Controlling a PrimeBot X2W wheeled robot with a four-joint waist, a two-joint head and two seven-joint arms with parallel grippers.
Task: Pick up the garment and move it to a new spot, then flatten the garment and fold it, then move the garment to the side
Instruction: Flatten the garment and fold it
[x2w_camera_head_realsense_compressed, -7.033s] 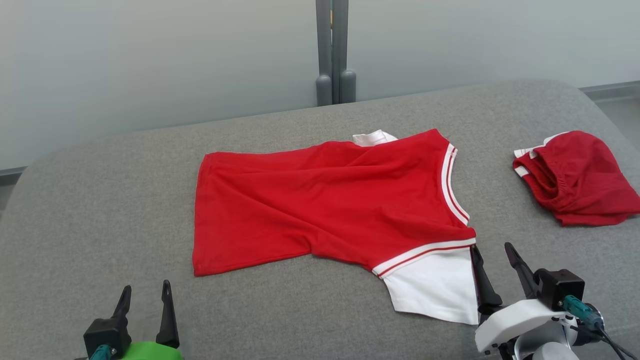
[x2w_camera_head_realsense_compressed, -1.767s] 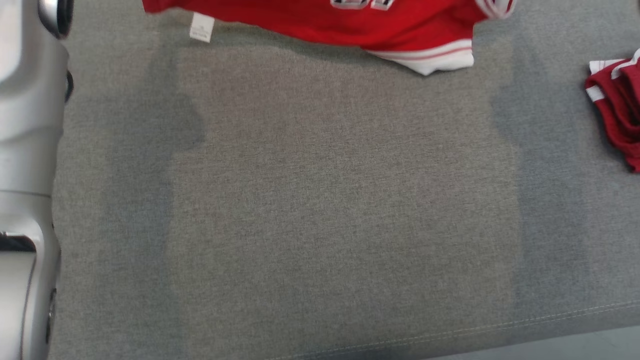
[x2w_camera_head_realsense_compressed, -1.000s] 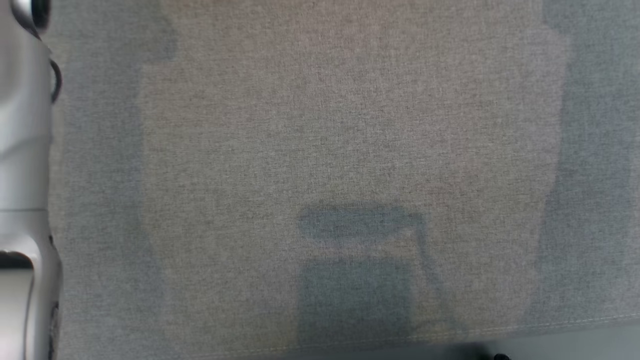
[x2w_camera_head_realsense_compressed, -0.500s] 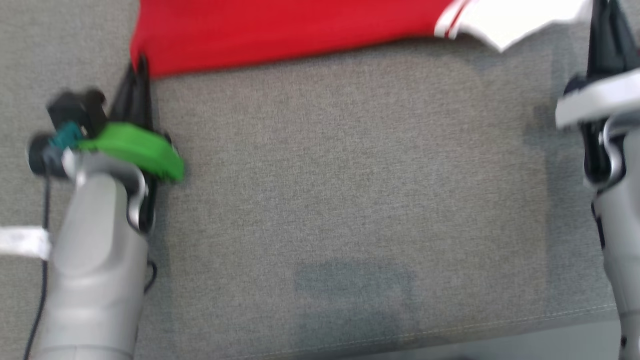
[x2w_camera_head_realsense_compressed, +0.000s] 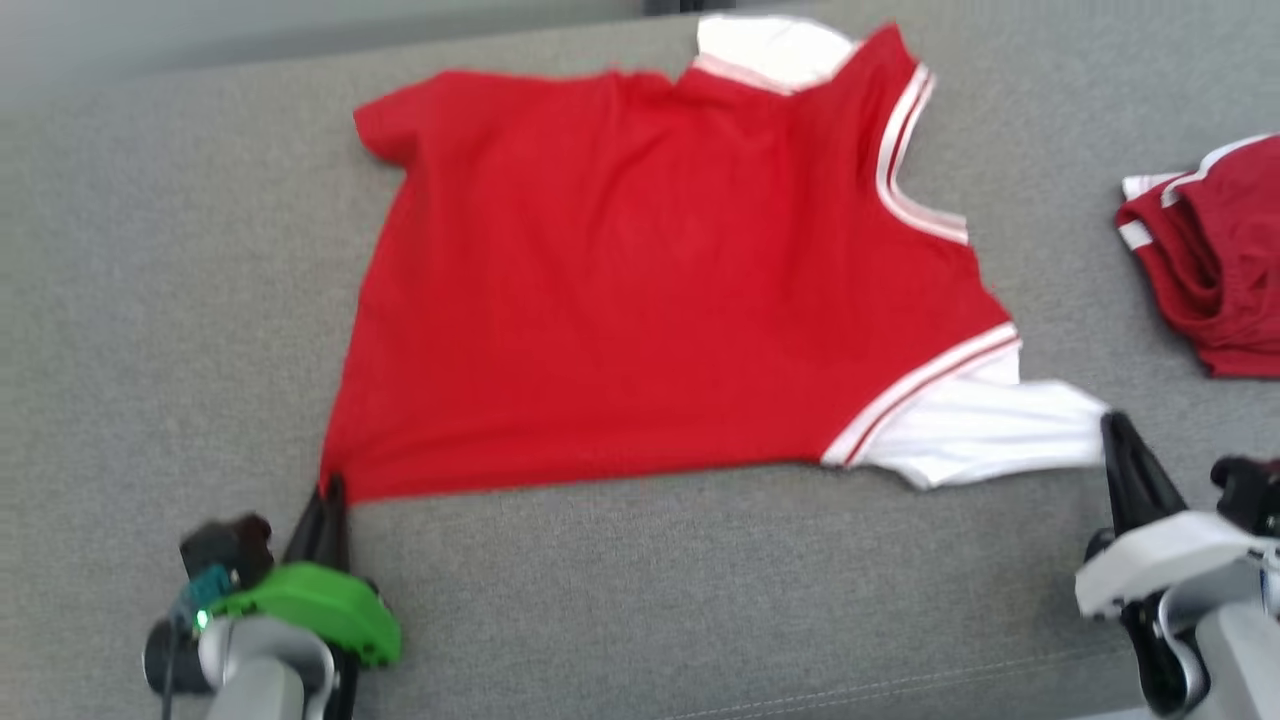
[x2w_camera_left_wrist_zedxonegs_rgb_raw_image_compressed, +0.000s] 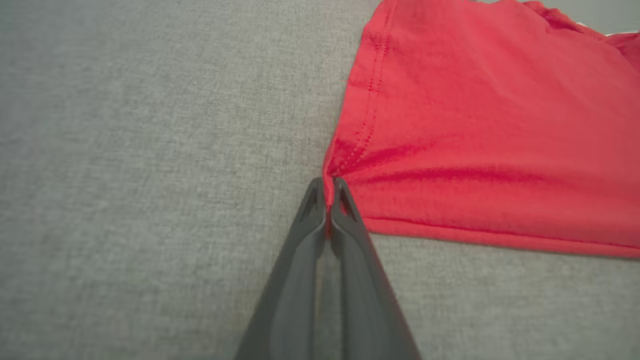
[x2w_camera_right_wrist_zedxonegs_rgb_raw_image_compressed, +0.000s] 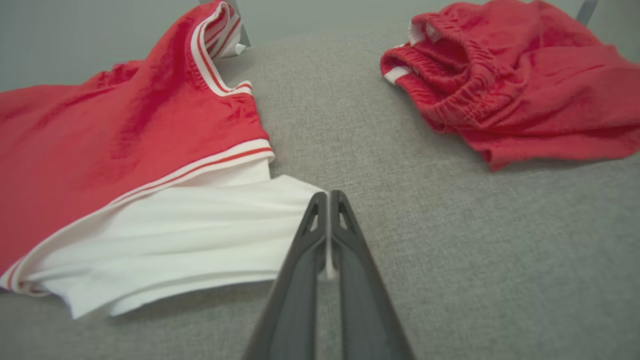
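I worked in what looked like a bare test room or lab rather than a home, though I could not tell for sure. The counter (x2w_camera_head_realsense_compressed: 620, 610) before me was padded and covered all over in plain grey woven cloth, with a stitched seam (x2w_camera_head_realsense_compressed: 900, 688) running along its near edge. Behind it stood a blank, pale wall (x2w_camera_right_wrist_zedxonegs_rgb_raw_image_compressed: 100, 35) with a grey post (x2w_camera_right_wrist_zedxonegs_rgb_raw_image_compressed: 586, 9) against it. On the cloth lay two pieces of clothing: a red shirt (x2w_camera_head_realsense_compressed: 640, 280) spread out, and red shorts (x2w_camera_head_realsense_compressed: 1215, 270) bundled off to my right.
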